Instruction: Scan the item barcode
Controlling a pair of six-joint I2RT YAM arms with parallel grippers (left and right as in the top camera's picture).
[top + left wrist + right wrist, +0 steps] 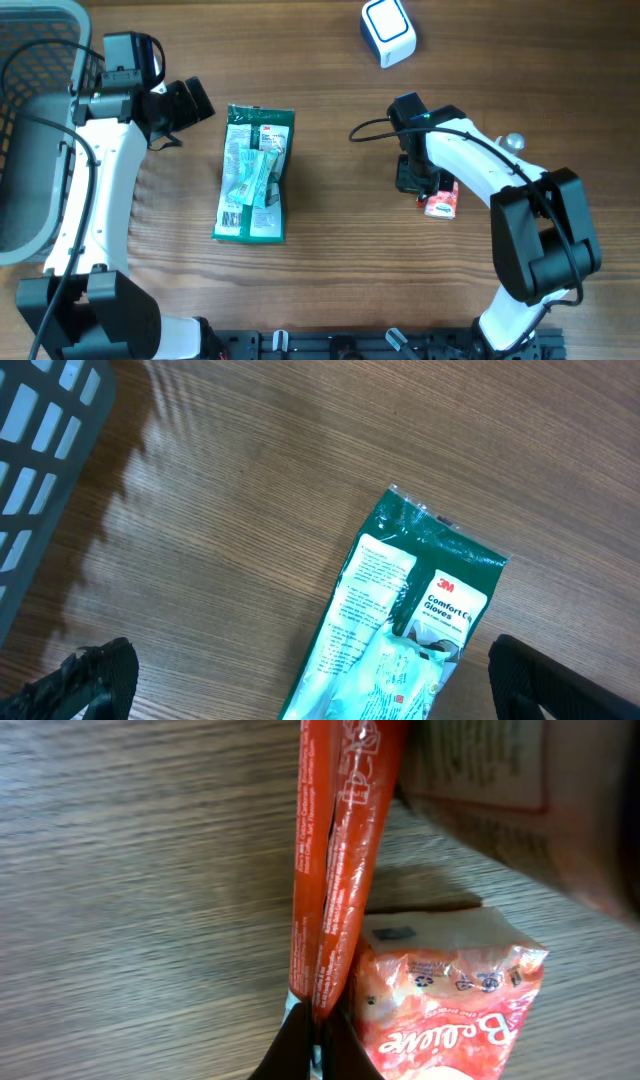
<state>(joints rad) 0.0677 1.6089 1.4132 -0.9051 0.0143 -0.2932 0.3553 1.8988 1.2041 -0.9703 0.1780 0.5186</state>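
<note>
Wooden table (330, 90): one glove pack (255, 175), one red packet (441, 204) pinched by right tool (424, 190), left tool (187, 104) spread

The left arm (100, 190) stretches forward, its wrist bent to the right. Its gripper (190, 103) is spread wide, with the fingertips (95, 680) far apart. The right arm (470, 155) folds in leftward with the wrist angled down, and its gripper (415, 185) is pinched tight on the pack (450, 1000) flap.
</note>
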